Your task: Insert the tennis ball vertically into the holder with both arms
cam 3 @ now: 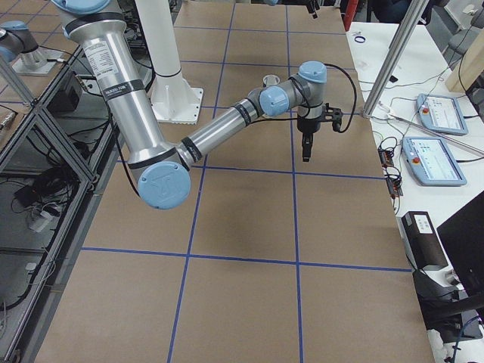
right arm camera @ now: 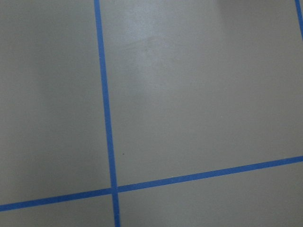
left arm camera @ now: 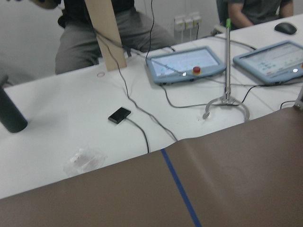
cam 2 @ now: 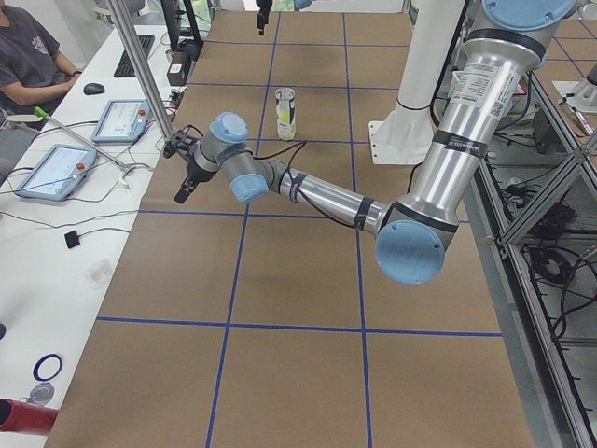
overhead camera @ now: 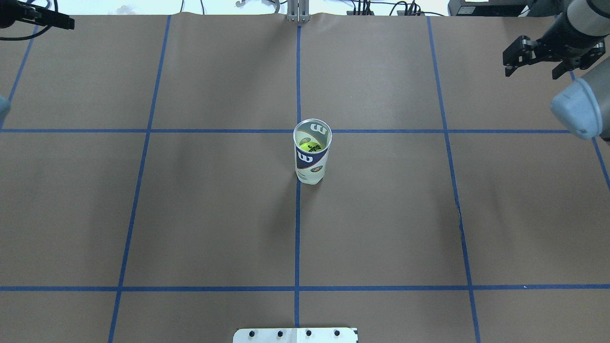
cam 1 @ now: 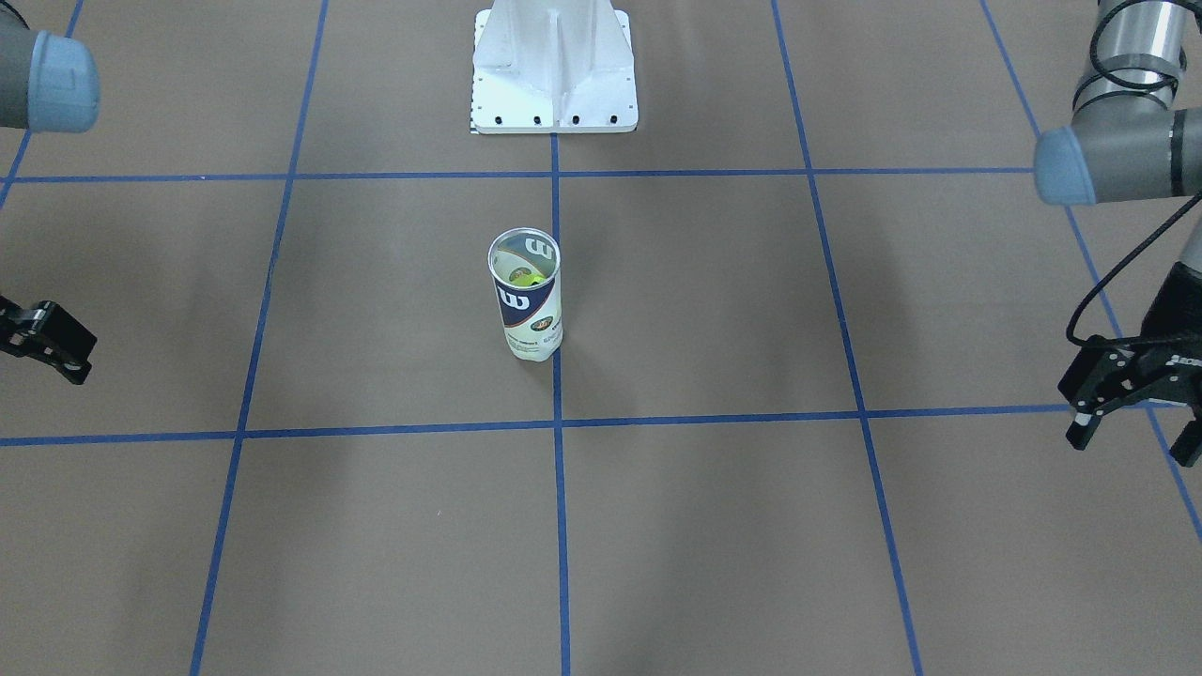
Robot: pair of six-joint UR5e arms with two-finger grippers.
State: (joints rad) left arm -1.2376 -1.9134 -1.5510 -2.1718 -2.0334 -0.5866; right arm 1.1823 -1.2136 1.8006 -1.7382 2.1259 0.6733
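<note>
The holder [cam 1: 526, 299] [overhead camera: 312, 155], a clear can with a navy and white label, stands upright at the table's middle. A yellow tennis ball [overhead camera: 309, 146] [cam 1: 523, 277] lies inside it, seen through the open top. My left gripper [cam 1: 1132, 443] [overhead camera: 47, 20] hangs open and empty far off to one side of the can. On the opposite side my right gripper [overhead camera: 533, 70] [cam 1: 47, 343] is also open and holds nothing. Neither touches the can. The wrist views show no fingers, only the desk and the bare table.
The white pedestal base [cam 1: 554, 80] [overhead camera: 295, 335] stands at the robot's edge of the table. Blue tape lines [overhead camera: 298, 228] grid the brown surface. A white desk with tablets [cam 2: 51, 173], cables and a seated person [cam 2: 28, 47] borders the far side.
</note>
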